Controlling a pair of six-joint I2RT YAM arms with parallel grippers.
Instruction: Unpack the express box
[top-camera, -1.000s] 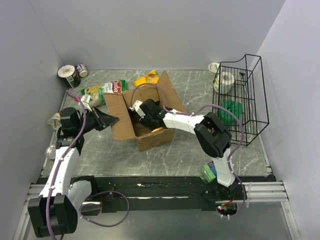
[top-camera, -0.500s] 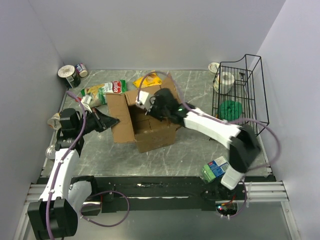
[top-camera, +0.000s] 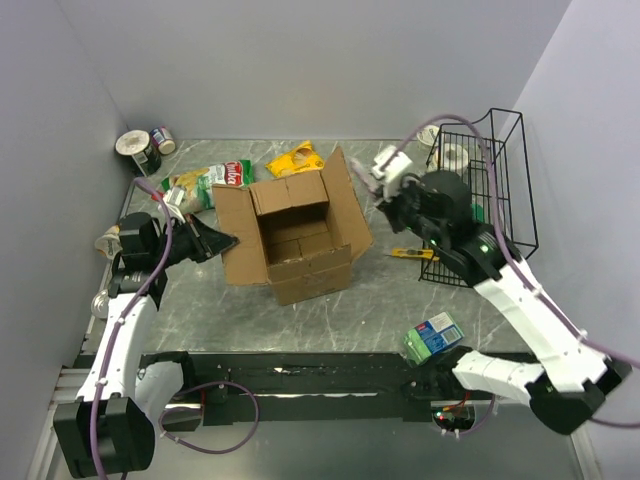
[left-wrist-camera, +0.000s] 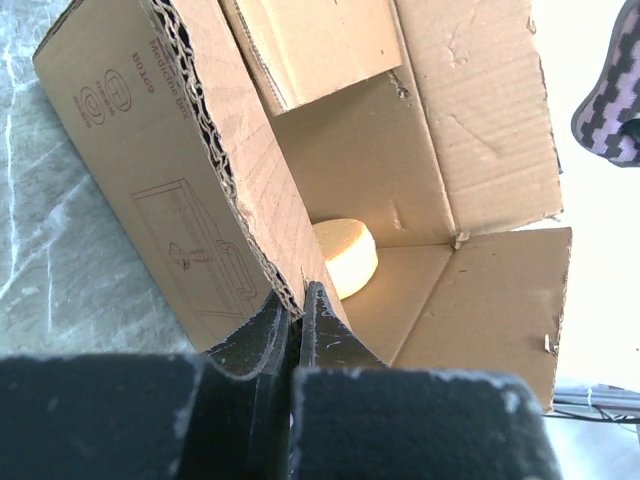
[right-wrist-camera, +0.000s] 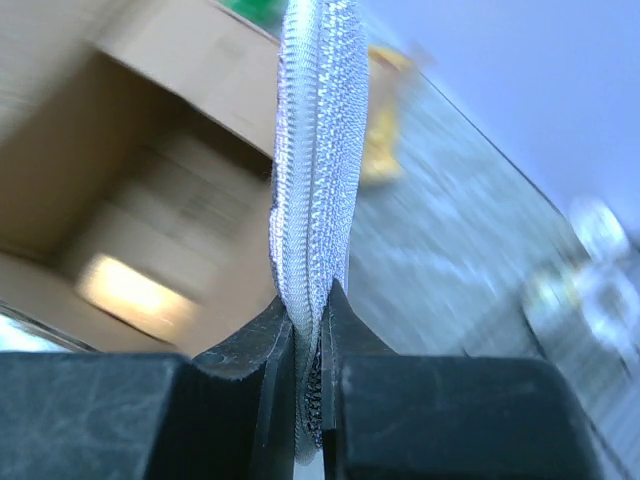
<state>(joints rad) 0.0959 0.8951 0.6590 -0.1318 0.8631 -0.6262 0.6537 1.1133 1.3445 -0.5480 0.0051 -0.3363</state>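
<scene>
The box (top-camera: 300, 240) is sitting mid-surface with its flaps open. The left claw (left-wrist-camera: 297, 298) is clamping narrow on the box's left flap and bracing it. The right claw (right-wrist-camera: 312, 312) is pinching a grey mesh piece (right-wrist-camera: 318, 150), raised between the box and the basket (top-camera: 505, 160) at the right edge. A yellow disc (left-wrist-camera: 346, 256) is lying inside the box.

Judgement: the mesh piece is sticking straight out from the claw, so carrying it high over the basket rim before releasing seems advisable. The left grip should be holding until the disc is out.
</scene>
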